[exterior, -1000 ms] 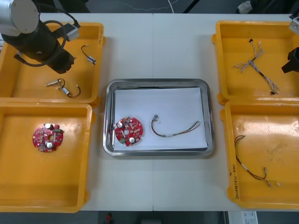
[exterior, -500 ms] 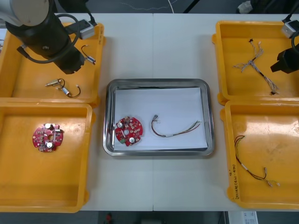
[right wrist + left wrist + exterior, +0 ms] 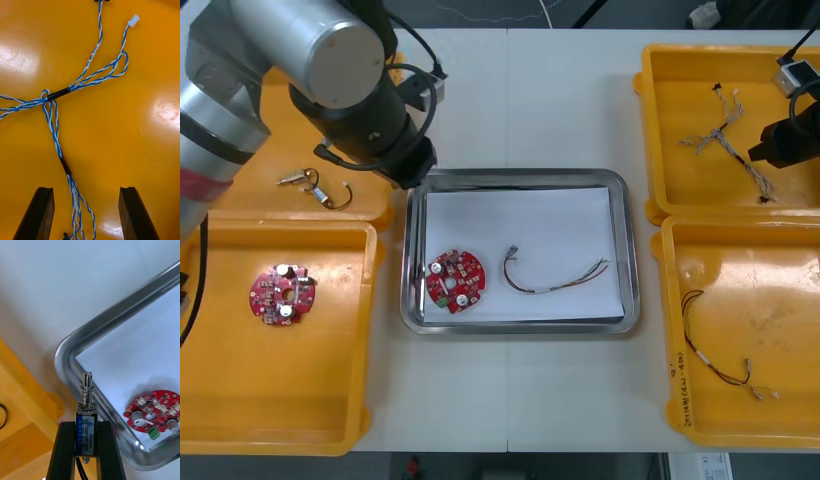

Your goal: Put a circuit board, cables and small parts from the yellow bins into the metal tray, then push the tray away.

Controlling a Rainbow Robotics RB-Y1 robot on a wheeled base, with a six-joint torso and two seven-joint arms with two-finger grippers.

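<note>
Tray rim (image 3: 71,367) under left tool (image 3: 86,424) with small metal part (image 3: 86,412)

The front camera looks steeply down on the whole tabletop (image 3: 510,100). The left wrist camera looks closely down at the tray (image 3: 112,315), its ten-o'clock corner; the right, at the cable (image 3: 56,93) in the one-o'clock bin (image 3: 123,150).
</note>
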